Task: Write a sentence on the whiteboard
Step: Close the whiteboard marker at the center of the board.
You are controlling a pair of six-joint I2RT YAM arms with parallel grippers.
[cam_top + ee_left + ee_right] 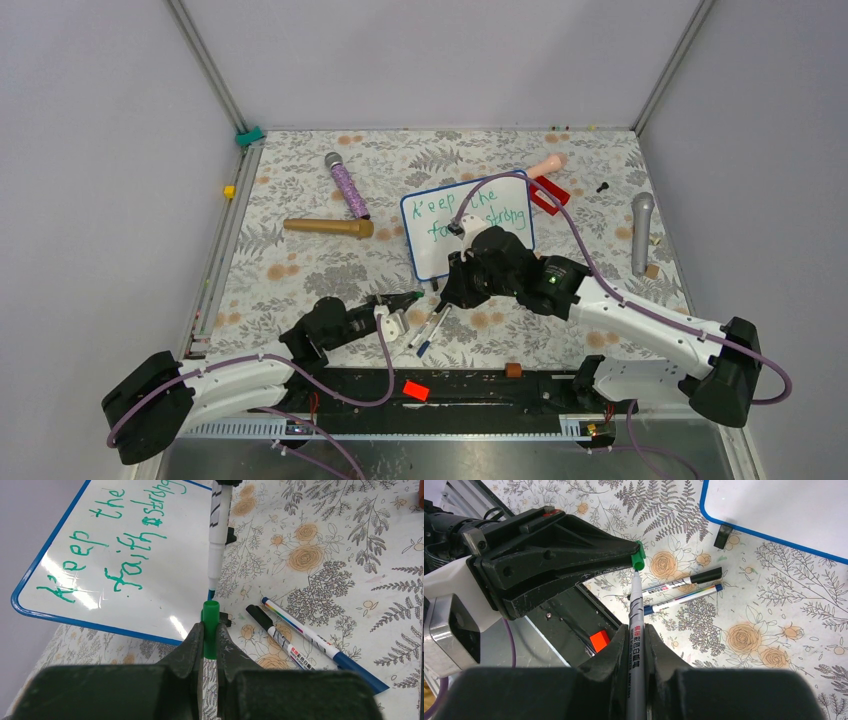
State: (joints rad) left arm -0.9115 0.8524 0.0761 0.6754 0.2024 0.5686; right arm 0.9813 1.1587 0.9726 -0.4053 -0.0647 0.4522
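A: Where do we find the whiteboard [428,255]?
B: Centre of the bench [300,170], bearing the sentence [131,560]. At its 6 o'clock our left pincer [210,630] clamps a green cap [210,617]; our right pincer [638,635] grasps the marker [635,605], tip at the cap.

Bright, even light from overhead leaves only faint shadows — glare streaks the glossy whiteboard [165,575] in the left wrist view, while both wrist views go soft in their dark foreground.
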